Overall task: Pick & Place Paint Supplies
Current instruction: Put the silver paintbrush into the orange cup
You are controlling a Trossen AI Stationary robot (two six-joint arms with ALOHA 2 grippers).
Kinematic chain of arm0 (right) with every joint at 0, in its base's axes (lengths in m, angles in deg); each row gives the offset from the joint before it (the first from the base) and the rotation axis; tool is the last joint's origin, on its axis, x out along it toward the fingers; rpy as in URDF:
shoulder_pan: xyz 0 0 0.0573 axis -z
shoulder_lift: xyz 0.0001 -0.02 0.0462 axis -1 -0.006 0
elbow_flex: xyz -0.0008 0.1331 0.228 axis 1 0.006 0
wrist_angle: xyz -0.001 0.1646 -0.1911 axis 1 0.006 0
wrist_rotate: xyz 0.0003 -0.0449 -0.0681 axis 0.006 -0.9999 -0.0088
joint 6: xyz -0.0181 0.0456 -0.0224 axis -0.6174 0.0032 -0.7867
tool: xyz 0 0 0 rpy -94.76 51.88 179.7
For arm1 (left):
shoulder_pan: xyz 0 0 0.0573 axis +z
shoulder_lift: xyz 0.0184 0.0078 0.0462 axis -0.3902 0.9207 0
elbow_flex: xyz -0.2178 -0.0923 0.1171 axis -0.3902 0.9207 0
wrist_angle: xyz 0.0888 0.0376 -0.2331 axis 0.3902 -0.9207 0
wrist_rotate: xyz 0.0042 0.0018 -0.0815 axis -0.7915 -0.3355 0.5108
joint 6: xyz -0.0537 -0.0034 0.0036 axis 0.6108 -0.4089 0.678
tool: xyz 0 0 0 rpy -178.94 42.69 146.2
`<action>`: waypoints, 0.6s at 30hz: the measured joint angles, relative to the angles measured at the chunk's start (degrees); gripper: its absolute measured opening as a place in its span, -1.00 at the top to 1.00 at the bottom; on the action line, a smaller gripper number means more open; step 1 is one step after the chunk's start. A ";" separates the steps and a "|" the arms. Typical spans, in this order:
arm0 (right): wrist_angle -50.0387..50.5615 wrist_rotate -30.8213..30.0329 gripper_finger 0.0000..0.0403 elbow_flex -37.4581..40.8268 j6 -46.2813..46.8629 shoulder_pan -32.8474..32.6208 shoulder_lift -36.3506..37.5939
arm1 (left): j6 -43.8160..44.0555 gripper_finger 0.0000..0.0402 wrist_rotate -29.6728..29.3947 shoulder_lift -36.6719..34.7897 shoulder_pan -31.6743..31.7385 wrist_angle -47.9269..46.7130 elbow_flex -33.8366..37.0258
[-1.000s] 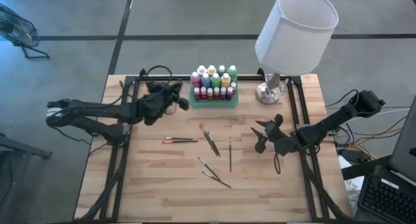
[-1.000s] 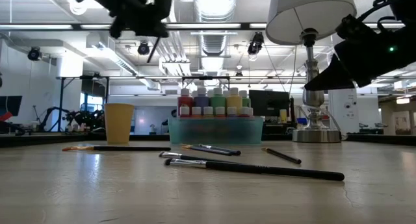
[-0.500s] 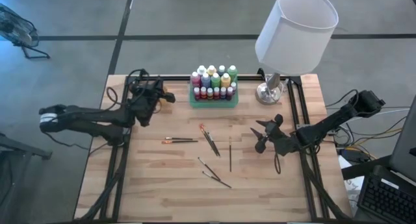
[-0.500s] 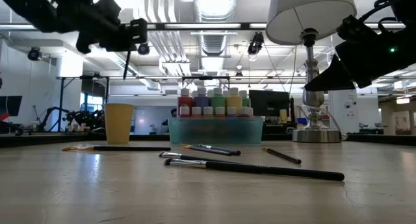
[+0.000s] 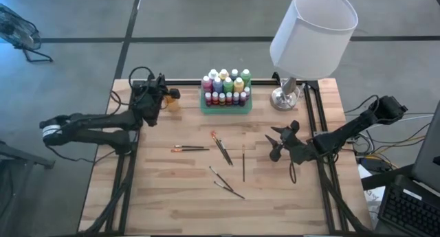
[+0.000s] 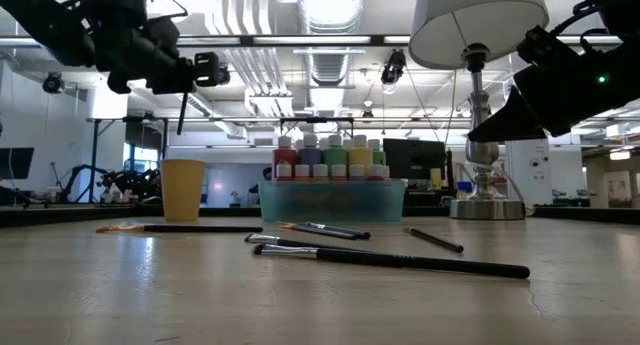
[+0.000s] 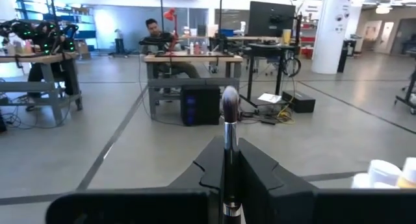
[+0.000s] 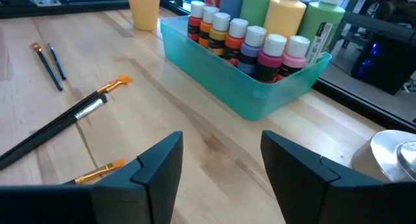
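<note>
Left hand [image 7: 224, 185]: I see it clamped on a thin, round-tufted paintbrush [image 7: 229, 130].
Right hand [image 8: 221, 162]: parted, empty; glossy bottles [image 8: 260, 39] ahead.

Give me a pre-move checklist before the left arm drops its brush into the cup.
1. Brush held in left gripper: ok, fingers shut on the handle, bristles pointing up.
2. Left gripper over the cup: ok in the high view, it hangs right by the orange cup; exact centring cannot tell.
3. Cup upright: ok.
4. Handle tip clear above the cup rim: ok, low view shows a gap.
5. Right gripper out of the way: ok, open and empty on the table's right side, beside the lamp.
6. Tray of bottles clear of the drop path: ok, it stands apart from the cup.
</note>
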State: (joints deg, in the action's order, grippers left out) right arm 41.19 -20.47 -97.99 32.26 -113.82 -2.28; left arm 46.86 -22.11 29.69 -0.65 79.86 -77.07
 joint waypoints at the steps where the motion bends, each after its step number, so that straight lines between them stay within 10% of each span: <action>1: 0.00 0.00 0.00 0.04 0.00 0.00 0.00 | -0.05 0.88 0.48 0.06 0.55 0.35 0.05; 18: 0.00 0.02 0.12 0.29 0.00 0.24 0.00 | -5.63 0.87 7.56 8.33 3.98 22.62 8.24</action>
State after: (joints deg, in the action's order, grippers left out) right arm 41.19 -20.44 -97.70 32.26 -113.58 -2.28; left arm 41.22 -14.55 38.02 3.33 102.49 -68.83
